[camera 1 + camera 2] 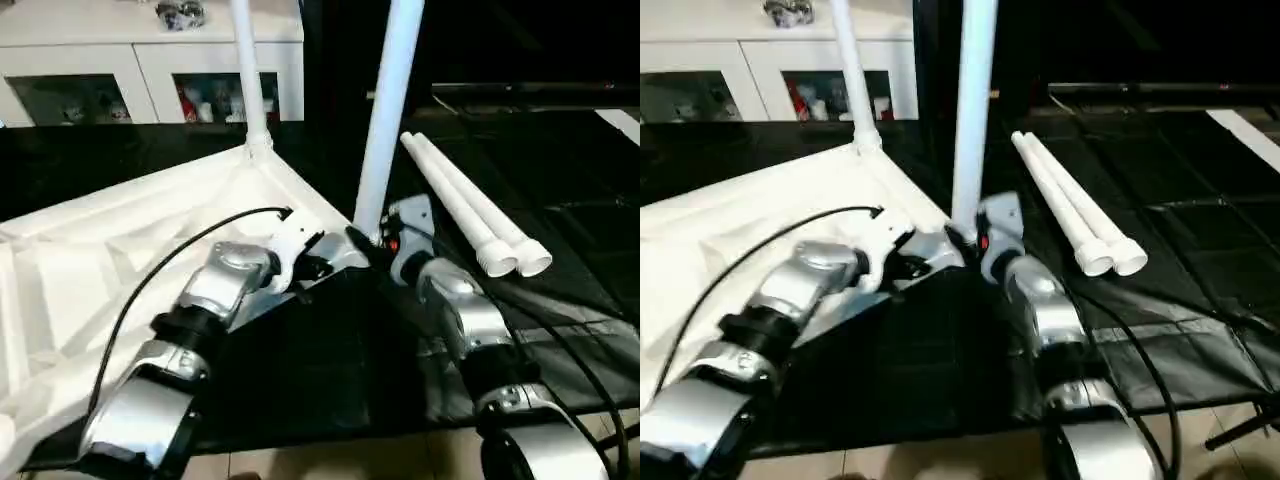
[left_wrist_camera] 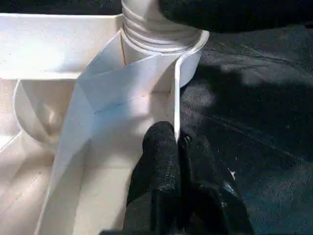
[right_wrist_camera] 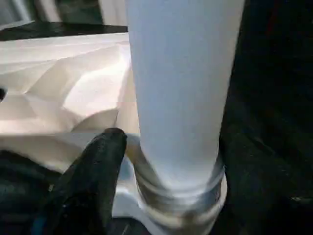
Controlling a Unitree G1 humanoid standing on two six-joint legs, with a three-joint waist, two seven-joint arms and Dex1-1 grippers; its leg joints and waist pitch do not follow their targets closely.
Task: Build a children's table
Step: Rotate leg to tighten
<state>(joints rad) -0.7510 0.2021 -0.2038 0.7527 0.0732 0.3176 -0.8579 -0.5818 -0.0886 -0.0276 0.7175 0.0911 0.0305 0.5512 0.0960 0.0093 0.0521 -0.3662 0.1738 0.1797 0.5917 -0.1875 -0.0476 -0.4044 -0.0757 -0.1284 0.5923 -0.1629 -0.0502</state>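
Down on a black mat (image 1: 330, 380), the upturned white tabletop (image 1: 90, 260) has two legs (image 1: 385, 120) standing in its corners; two spare legs (image 1: 470, 215) lie just beside. Left gripper (image 2: 177, 147) is clenched on the top's rim; right gripper (image 1: 372, 243) sits at the near leg's base, its grip unclear. Beyond, a white cabinet (image 1: 150, 60) is cut off; no writing is legible.

A large white plastic tabletop (image 1: 770, 210) lies ribbed underside up on black cloth (image 1: 1180, 250). 2 tapered white legs (image 1: 973, 110) stand upright in its corners; 2 loose white legs (image 1: 1070, 205) lie side by side nearby.
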